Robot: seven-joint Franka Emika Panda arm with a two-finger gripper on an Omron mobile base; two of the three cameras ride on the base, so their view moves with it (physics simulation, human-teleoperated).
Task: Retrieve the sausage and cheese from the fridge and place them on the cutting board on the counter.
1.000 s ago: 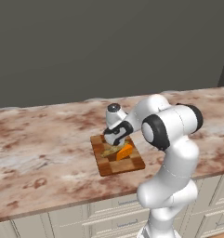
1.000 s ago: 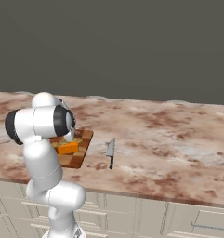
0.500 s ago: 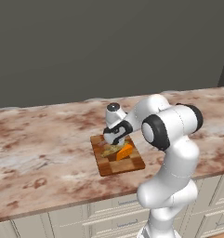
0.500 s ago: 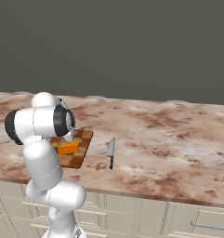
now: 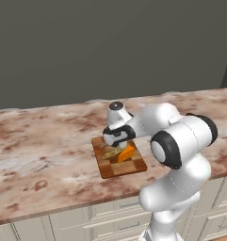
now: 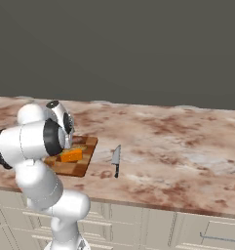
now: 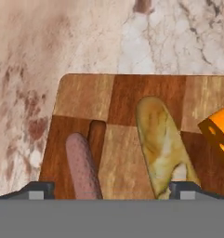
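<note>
I read the gripper jaws apart, hovering low over the cutting board on the bench. Sausage, a tan speckled lump and cheese lie on it. A knife rests just right of the board.

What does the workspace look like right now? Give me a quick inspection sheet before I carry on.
Surface: mottled stone counter over cream cabinets.
Job's things: cutting board on the counter; sausage and cheese both lying on it.
Clutter: tan speckled oblong lump on the board between sausage and cheese; knife on the counter beside the board.
Gripper: gripper low over the board, fingertips spread, nothing between them.
Cables: nothing seen.
Surroundings: plain dark wall behind the counter.
</note>
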